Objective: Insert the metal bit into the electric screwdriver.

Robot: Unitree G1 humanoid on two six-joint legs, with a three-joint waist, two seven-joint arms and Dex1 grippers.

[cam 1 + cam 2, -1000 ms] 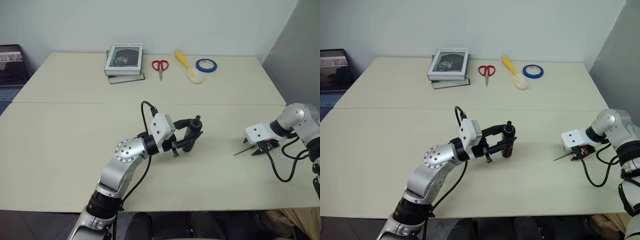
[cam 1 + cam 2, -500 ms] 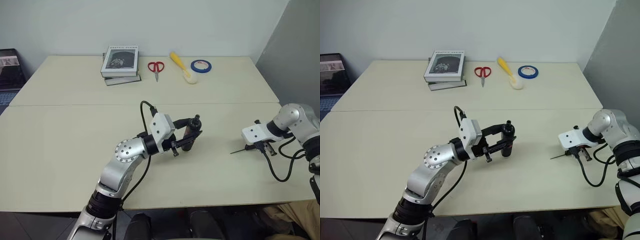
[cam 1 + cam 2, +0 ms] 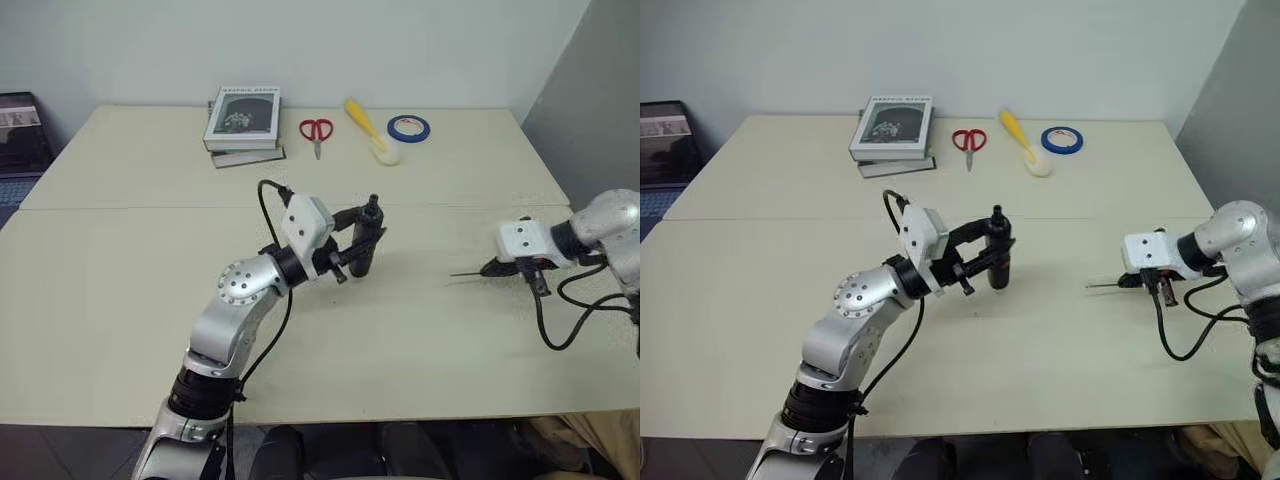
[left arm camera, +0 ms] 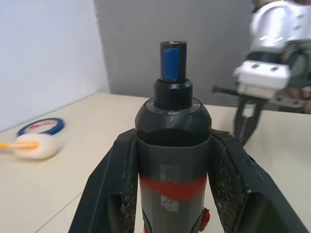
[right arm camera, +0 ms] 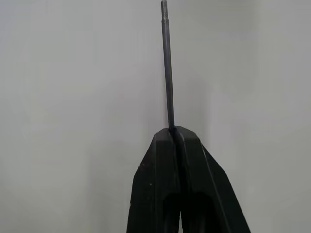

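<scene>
Our left gripper (image 3: 352,247) is clamped on the electric screwdriver (image 3: 365,240), which stands upright above the table (image 3: 120,300) with its red band between the black fingers (image 4: 112,184) and its bluish socket end uppermost. A second ago that tool sat lower and closer to us; now we have lifted it a little and carried it forward and to the left, so the socket stands free in the air.

Out to our right, the right gripper (image 3: 492,268) is pinched tight on the metal bit (image 3: 466,273), the fingertips meeting around the rod's near end. A second ago the bit was angled down at the tabletop under that hand; since then we have raised the hand and turned the wrist, and the rod now lies close to level, off the table, pointing toward the screwdriver. The two are well apart, with bare table between them.

We judge that both pickups are done and that we are in the approach to the insertion. The bit lies across while the socket points up, so we expect one of them must be turned before the rod can enter.

Farther back, near the wall, lie a stack of books (image 3: 243,122), the red-handled scissors (image 3: 317,132), a yellow-handled brush (image 3: 372,133) and a roll of blue tape (image 3: 410,128), none of them part of this job.
</scene>
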